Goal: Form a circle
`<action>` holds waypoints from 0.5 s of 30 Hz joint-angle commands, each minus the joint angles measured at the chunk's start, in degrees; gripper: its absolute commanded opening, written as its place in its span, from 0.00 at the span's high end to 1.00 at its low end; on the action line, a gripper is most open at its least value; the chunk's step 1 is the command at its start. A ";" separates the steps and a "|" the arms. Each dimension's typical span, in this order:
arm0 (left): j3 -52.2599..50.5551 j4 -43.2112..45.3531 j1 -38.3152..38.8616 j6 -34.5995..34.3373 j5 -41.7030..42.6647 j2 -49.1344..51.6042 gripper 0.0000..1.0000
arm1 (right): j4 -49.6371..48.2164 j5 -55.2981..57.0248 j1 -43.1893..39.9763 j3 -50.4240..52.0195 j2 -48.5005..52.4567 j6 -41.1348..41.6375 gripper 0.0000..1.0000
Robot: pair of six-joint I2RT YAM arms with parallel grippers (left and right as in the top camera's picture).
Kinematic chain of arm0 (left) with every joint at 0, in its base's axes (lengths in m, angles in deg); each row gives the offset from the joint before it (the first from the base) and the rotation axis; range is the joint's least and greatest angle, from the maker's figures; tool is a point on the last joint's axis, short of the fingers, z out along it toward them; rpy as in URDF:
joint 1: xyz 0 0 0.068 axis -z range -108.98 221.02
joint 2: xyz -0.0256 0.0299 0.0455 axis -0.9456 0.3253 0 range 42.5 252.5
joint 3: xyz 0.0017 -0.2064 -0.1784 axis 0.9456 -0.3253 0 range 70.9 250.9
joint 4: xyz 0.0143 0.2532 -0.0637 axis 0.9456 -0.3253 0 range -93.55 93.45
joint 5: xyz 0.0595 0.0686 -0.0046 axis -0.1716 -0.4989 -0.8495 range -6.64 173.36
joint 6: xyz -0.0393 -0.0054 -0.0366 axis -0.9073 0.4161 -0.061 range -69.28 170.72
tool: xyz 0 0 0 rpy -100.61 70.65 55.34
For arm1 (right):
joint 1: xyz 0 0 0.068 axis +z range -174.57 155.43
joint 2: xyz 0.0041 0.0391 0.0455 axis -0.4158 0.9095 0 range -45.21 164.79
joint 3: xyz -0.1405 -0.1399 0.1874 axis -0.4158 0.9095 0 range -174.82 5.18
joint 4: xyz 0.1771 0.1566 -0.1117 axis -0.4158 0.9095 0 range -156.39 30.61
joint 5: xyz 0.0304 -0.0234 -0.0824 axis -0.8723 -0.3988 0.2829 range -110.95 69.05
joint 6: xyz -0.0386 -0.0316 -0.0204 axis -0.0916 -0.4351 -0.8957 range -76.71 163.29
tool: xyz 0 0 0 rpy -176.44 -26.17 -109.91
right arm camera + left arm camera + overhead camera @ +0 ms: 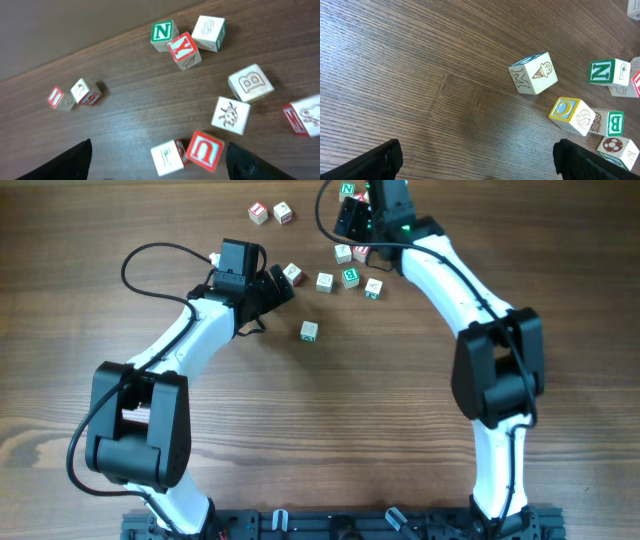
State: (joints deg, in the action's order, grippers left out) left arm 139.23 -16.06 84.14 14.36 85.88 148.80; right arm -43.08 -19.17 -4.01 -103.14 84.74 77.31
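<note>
The circle's pieces are small pale letter cubes scattered at the far middle of the table, in no ring. My right gripper point(350, 228) point(161, 162) is open and straddles a white cube point(167, 157) point(343, 252) and a red U cube point(205, 150) point(361, 252) that touch each other. Neither finger touches them. My left gripper point(278, 288) point(477, 162) is open over bare wood, just short of the M cube point(533, 73) point(292, 273). Beyond it lie a yellow-faced cube point(567, 111), a green B cube point(612, 123) and a green N face point(602, 71).
Two cubes point(259, 213) sit together at the far left, and one lone cube point(309, 330) lies nearer the middle. A green N cube point(162, 31), a red Y cube point(184, 49) and an 8 cube point(209, 32) cluster by the table's far edge. A B cube point(250, 82) and a ladybird cube point(231, 115) lie right of the right gripper.
</note>
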 commanded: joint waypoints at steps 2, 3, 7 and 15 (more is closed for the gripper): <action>-0.44 -0.48 0.26 -0.52 0.44 0.33 0.00 | 2.89 6.73 0.20 -2.54 5.73 8.74 0.26; -0.44 -0.48 0.26 -0.52 0.44 0.33 0.00 | 3.63 7.74 0.15 -2.54 6.25 10.23 0.27; -0.44 -0.83 0.26 -0.55 0.44 0.33 0.00 | 3.98 8.57 0.24 -2.54 6.36 11.15 0.28; -0.44 -0.83 0.26 -0.52 0.44 0.33 0.00 | 4.44 8.52 0.39 -2.51 9.38 16.55 0.37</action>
State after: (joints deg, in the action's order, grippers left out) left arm 139.21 -16.87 84.14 14.36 85.88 148.80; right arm -38.56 -11.85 -3.77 -104.54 91.16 90.87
